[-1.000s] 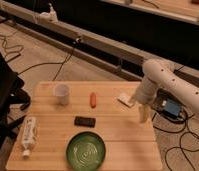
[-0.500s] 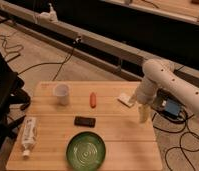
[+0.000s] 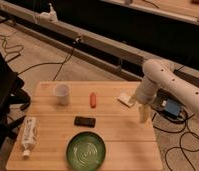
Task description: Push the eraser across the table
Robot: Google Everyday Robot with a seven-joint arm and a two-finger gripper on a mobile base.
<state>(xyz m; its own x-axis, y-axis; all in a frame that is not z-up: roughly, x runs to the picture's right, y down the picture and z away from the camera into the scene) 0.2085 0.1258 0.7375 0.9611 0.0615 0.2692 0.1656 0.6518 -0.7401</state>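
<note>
Hand [image 3: 143, 113] low at right edge of desk [image 3: 118, 137], grip unreadable; arm [image 3: 168, 82] cut off by the frame; eraser [image 3: 85, 121] well apart.

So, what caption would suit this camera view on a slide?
The robot's gripper hangs at the light wooden table's right edge, apart from the small flat black eraser mid-table.

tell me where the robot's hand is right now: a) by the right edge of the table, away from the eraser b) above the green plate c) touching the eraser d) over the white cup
a: the hand hangs by the right edge of the table, just right of the small white piece, and well to the right of the eraser, not touching it.
</note>
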